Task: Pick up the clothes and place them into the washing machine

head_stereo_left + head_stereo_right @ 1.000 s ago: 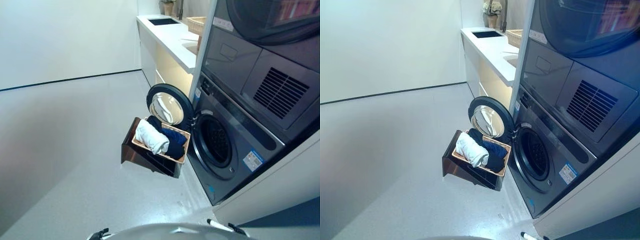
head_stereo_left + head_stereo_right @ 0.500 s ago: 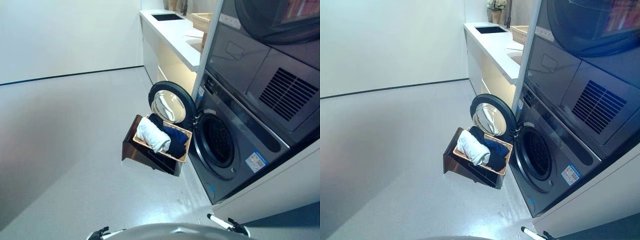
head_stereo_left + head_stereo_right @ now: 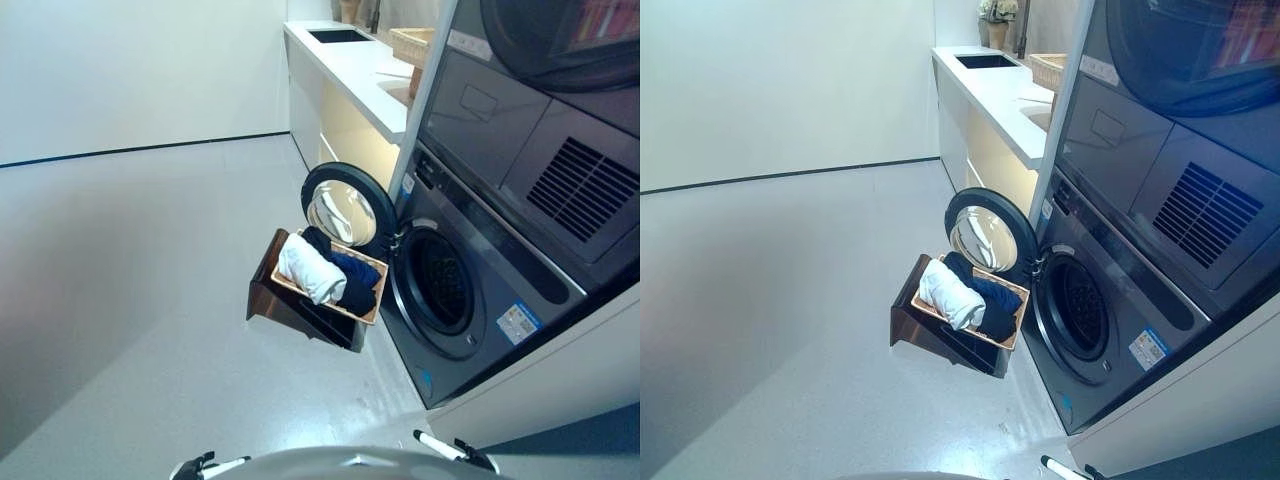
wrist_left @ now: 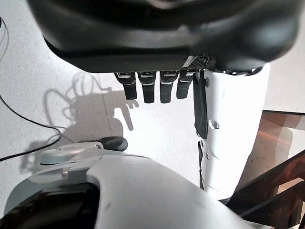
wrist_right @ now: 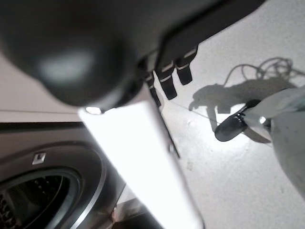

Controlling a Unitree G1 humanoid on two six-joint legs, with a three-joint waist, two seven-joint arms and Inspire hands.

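A wicker basket [image 3: 372, 296] rests tilted on a dark brown stand [image 3: 285, 300] on the floor. A rolled white cloth [image 3: 308, 268] and dark blue clothes [image 3: 355, 285] lie in it. To the right of it the washing machine [image 3: 480, 330] stands with its round door [image 3: 345, 208] swung open and the drum opening [image 3: 440, 285] dark. Both hands show in part at the bottom edge of the left eye view. My left hand [image 4: 152, 86] hangs over the floor with straight fingers and holds nothing. My right hand [image 5: 169, 78] also hangs with straight fingers, empty, close to the machine's front.
A dryer [image 3: 540, 110] is stacked above the washing machine. A white counter [image 3: 350, 65] with a sink runs along the wall beyond, bearing a small wicker basket [image 3: 415, 42] and a potted plant [image 3: 998, 12]. Pale floor [image 3: 140, 280] spreads to the left of the basket.
The whole picture has shifted a little, so the camera moved. The basket, clothes and machine door stand as before.
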